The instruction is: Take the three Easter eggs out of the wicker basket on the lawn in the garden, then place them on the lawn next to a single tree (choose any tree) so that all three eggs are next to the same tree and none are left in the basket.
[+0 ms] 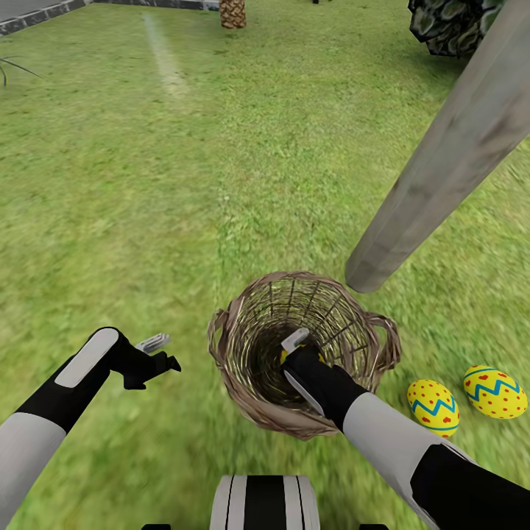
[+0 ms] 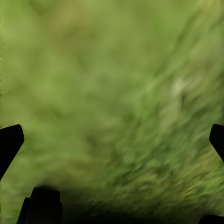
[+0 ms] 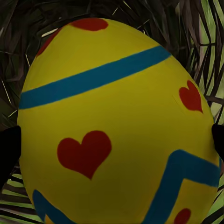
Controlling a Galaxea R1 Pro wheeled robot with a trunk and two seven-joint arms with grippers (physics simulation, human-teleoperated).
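Note:
The wicker basket (image 1: pixel 243 368) stands on the lawn (image 1: pixel 147 184) just before the base of a tree (image 1: pixel 442 162) with a pale grey trunk. My right gripper (image 1: pixel 288 355) reaches down into the basket. In the right wrist view an Easter egg (image 3: pixel 116 126), yellow with blue bands and red hearts, sits between its spread fingertips (image 3: pixel 9 151), with wicker behind it. Two more Easter eggs (image 1: pixel 433 406) (image 1: pixel 495 391) lie on the grass right of the basket, near the trunk. My left gripper (image 1: pixel 165 352) hovers open over bare grass, left of the basket.
A scaly palm trunk (image 1: pixel 232 13) stands far ahead and dark foliage (image 1: pixel 449 26) hangs at the upper right. A grey paved edge (image 1: pixel 37 15) runs along the far left. My base (image 1: pixel 265 504) is just behind the basket. Open grass stretches ahead and left.

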